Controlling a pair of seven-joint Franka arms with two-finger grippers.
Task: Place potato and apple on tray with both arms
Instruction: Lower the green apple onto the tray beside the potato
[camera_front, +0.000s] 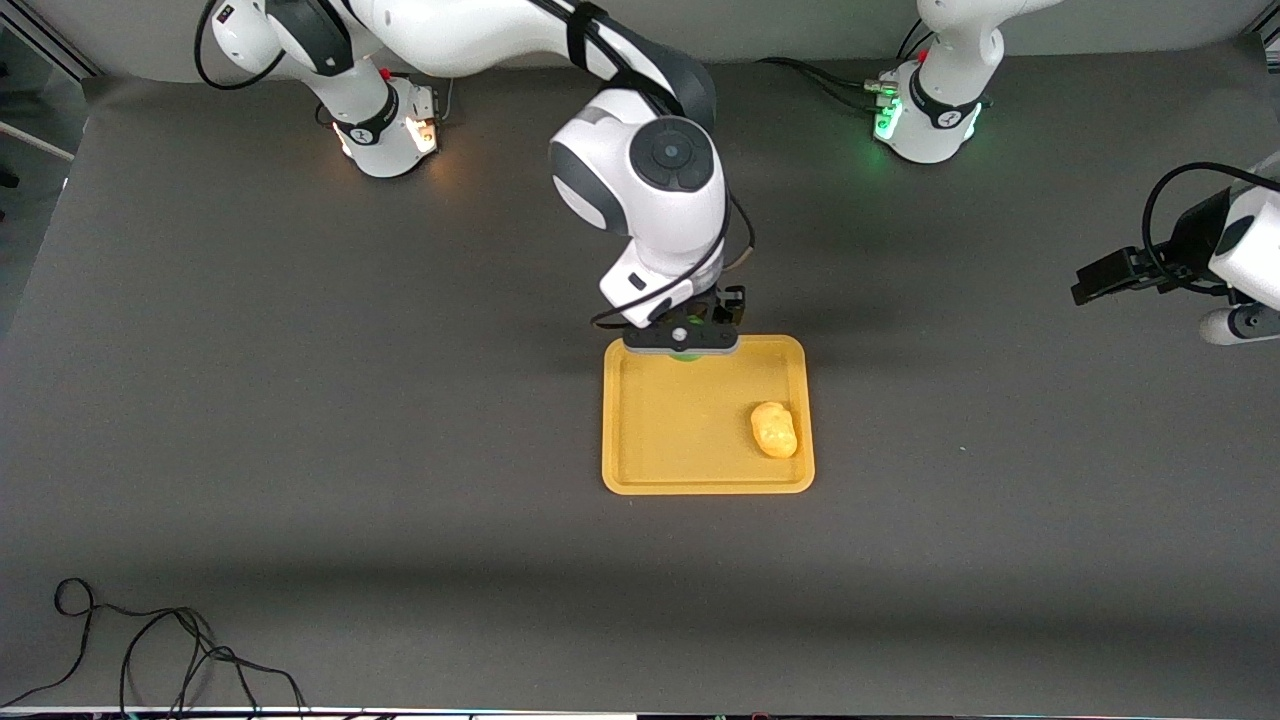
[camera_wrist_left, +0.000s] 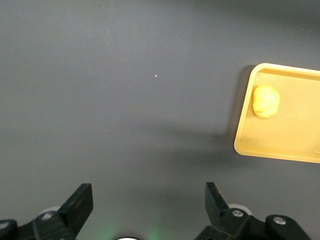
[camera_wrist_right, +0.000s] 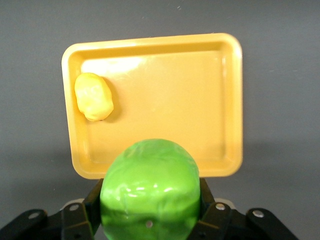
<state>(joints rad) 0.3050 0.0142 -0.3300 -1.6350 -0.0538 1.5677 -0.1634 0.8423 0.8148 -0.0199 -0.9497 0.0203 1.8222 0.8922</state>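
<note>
Setting: we class this as a robotics lab. Evidence we note: two white jointed arms, right arm (camera_front: 640, 180) and left arm (camera_front: 1240, 260), mounted on round lit bases; a bare dark grey mat (camera_front: 300, 450) covering the table; loose black cables (camera_front: 150, 650) at the mat's near edge; glossy plastic props, namely a tray (camera_front: 640, 470), a potato (camera_front: 774, 429) and an apple (camera_wrist_right: 150, 195), with no household furnishings.

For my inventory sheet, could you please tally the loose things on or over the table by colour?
Yellow-orange: 2, the tray and the potato lying on it.
Green: 1, the apple, held in the right gripper over the tray's rim.
Total: 3.
</note>
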